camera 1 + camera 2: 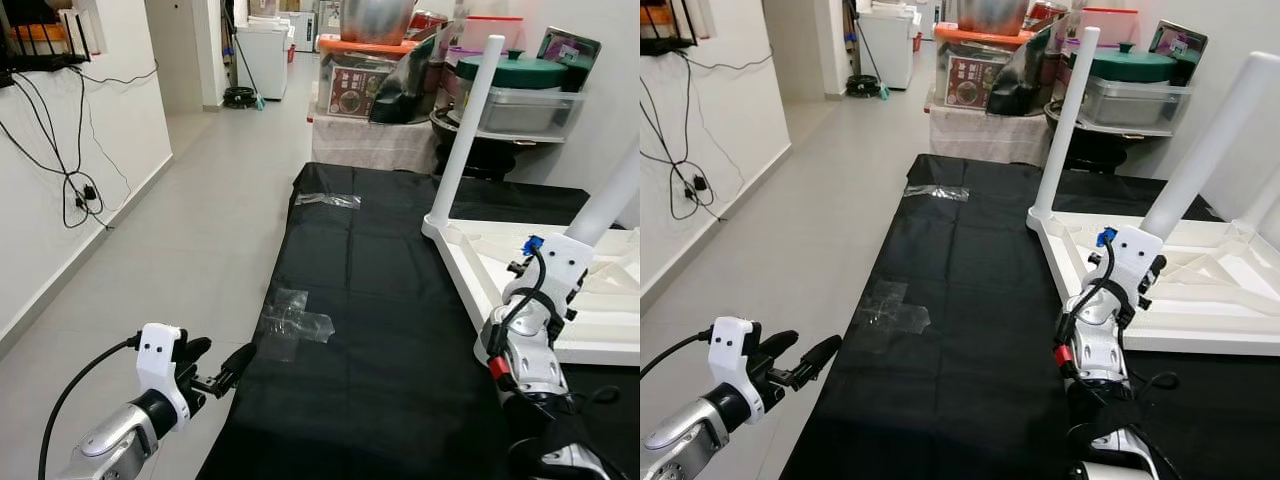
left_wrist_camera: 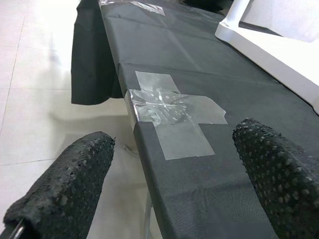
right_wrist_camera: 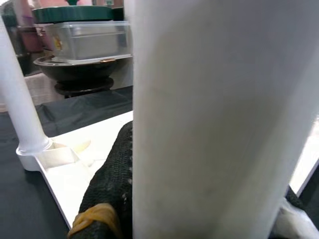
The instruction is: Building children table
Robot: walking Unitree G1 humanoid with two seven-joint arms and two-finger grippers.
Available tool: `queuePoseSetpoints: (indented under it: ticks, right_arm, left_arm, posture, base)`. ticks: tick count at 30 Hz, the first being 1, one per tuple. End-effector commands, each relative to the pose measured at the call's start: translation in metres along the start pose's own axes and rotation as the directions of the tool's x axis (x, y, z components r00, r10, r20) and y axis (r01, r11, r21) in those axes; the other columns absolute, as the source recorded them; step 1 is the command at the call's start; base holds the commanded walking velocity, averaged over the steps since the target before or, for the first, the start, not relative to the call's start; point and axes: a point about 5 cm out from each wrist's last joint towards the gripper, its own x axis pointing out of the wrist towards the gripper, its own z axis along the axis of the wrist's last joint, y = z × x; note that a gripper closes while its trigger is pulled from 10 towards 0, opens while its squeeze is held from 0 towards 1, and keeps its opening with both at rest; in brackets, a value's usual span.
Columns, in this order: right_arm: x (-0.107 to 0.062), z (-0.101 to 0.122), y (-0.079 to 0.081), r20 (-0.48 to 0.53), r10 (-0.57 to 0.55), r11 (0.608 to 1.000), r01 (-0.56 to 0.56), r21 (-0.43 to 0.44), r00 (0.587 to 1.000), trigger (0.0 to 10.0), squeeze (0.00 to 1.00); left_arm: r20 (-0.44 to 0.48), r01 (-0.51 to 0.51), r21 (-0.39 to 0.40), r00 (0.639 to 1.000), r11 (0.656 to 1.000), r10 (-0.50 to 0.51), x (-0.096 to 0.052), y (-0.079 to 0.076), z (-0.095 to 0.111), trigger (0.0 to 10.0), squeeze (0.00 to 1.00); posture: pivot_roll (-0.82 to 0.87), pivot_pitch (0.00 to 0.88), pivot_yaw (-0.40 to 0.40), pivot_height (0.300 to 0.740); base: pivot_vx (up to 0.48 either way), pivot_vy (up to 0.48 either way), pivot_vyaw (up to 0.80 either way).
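Note:
A white children's table (image 1: 470,262) lies upside down on a black cloth (image 1: 380,330). One white leg (image 1: 465,130) stands upright at its far left corner. At the near corner my right gripper (image 3: 199,199) is shut around a second white leg (image 1: 1210,150). A black finger (image 3: 109,184) presses against that leg's side. My left gripper (image 1: 220,358) hovers open at the cloth's left edge with nothing between its fingers (image 2: 65,189). It faces a cross of clear tape (image 2: 172,112).
A second tape patch (image 1: 328,200) sits on the far part of the cloth. Boxes, pots and a lidded container (image 1: 510,90) crowd the back. Tiled floor (image 1: 180,230) runs along the left, beside a wall with hanging cables (image 1: 70,180).

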Motion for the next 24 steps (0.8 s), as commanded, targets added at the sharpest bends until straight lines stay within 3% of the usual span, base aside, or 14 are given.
queuePoseSetpoints:
  ticks: [1, 15, 24]
  right_arm:
    - [-0.006, -0.033, -0.003, -0.065, 0.080, 0.965, -0.094, -0.244, 0.995, 10.0, 0.00]
    - [-0.003, -0.014, 0.009, -0.036, 0.208, 0.952, -0.211, -0.221, 0.977, 10.0, 0.00]
    - [-0.004, -0.015, 0.012, -0.051, 0.238, 0.945, -0.243, -0.218, 0.970, 10.0, 0.00]
  left_arm:
    - [-0.012, 0.007, 0.002, 1.000, 1.000, -0.007, 0.000, -0.001, -0.002, 10.0, 0.00]
    - [-0.016, 0.014, 0.003, 1.000, 1.000, -0.014, 0.001, -0.002, -0.003, 10.0, 0.00]
    - [-0.018, 0.015, 0.004, 1.000, 1.000, -0.015, 0.002, -0.003, -0.003, 10.0, 0.00]
  posture:
    - [0.06, 0.000, -0.075, 0.740]
    - [0.05, 0.000, -0.073, 0.740]
    - [0.05, 0.000, -0.075, 0.740]
  base:
    - [0.000, 0.000, 0.00]
    - [0.000, 0.000, 0.00]
    - [0.000, 0.000, 0.00]
